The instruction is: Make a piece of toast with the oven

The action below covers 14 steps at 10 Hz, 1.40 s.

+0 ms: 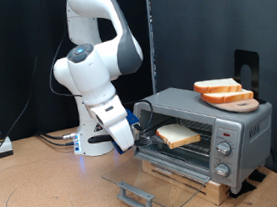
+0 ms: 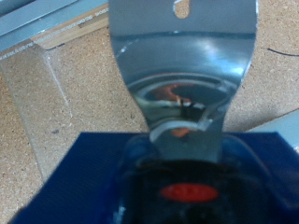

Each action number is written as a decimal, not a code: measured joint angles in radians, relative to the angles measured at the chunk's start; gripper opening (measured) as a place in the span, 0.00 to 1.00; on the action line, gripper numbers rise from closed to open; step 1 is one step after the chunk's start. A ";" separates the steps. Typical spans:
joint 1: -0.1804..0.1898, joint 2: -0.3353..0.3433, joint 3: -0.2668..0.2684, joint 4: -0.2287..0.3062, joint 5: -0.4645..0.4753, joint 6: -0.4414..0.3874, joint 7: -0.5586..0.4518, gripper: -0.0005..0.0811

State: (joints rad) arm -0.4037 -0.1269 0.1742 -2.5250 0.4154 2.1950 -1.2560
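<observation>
The oven (image 1: 231, 123) stands at the exterior view's right with its glass door (image 1: 157, 177) dropped flat. One piece of toast (image 1: 177, 134) lies on the wire rack inside. My gripper (image 1: 132, 136) hangs low at the oven's open mouth, just left of the rack, and a blue part shows on it. In the wrist view a shiny flat metal blade (image 2: 182, 65) sticks out from a black handle over the glass door (image 2: 56, 75). My blue fingers show there.
More bread slices (image 1: 220, 89) lie on a round wooden board (image 1: 241, 103) on top of the oven. The door handle (image 1: 137, 196) juts toward the exterior view's bottom. Cables (image 1: 52, 138) and a small box (image 1: 1, 147) lie at the left. A black stand (image 1: 247, 66) rises behind the oven.
</observation>
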 joint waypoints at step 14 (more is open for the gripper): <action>0.003 -0.232 -0.056 0.067 0.186 -0.343 -0.171 0.49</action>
State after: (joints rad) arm -0.4008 -0.3592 0.1179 -2.4582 0.6017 1.8519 -1.4267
